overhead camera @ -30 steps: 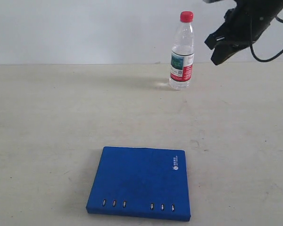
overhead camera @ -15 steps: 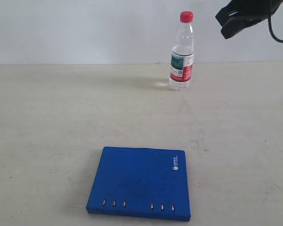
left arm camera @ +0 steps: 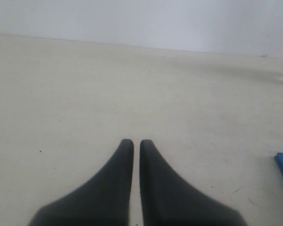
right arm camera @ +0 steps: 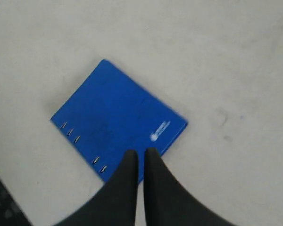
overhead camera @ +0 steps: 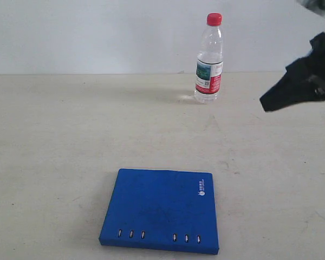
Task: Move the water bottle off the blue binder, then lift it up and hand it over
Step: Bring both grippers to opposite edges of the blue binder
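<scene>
The left tool [left arm camera: 136, 143] had two matte black fingers [left arm camera: 111, 193], broad at the base and curving smoothly to narrow, rounded tips. The right tool [right arm camera: 140, 153] carried the same plain black, fin-shaped fingers [right arm camera: 120, 195]. Seen from the exterior camera, its housing [overhead camera: 314, 70] was a blocky, angular black mass without visible markings.

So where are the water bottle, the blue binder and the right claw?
water bottle [overhead camera: 208, 76]: exterior view, on its label.
blue binder [overhead camera: 161, 208]: exterior view, middle of cover.
right gripper [overhead camera: 264, 105]: exterior view, at its fingertips.
</scene>
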{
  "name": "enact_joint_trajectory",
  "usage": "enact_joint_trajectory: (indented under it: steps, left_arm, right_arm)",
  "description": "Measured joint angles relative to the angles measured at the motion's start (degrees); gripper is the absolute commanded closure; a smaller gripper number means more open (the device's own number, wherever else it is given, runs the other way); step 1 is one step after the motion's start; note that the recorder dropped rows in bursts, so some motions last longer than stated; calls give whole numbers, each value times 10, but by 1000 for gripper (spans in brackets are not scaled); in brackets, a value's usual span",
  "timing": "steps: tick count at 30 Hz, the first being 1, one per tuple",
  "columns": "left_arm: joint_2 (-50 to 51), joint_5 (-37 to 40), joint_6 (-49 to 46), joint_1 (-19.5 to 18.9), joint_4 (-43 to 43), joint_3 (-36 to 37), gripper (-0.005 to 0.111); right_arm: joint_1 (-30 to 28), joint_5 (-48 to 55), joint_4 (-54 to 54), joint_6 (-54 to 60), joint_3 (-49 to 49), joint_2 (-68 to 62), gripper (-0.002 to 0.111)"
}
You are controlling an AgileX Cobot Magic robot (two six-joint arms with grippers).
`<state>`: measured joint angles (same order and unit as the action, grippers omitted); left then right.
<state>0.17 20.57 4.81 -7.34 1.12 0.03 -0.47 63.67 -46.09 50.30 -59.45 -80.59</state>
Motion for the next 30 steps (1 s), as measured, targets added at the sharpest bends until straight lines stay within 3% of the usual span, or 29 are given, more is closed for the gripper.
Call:
enact_joint_trajectory:
  steps: [11, 18, 24, 27, 30]
  left_arm:
    - [0, 0, 0, 0, 0, 0, 102]
    - [0, -6, -61, 0, 23, 0, 102]
    - [0, -89, -95, 0, 25, 0, 102]
    - [0, -134, -41, 0, -33, 0, 102]
    - [0, -150, 65, 0, -156, 0, 102]
  right_arm:
    - [40, 50, -22, 20, 172, 20, 108]
    - [51, 29, -36, 67, 193, 20, 108]
    - [51, 14, -38, 80, 194, 22, 108]
    - [51, 15, -38, 81, 194, 22, 108]
    - [52, 20, -38, 81, 194, 22, 106]
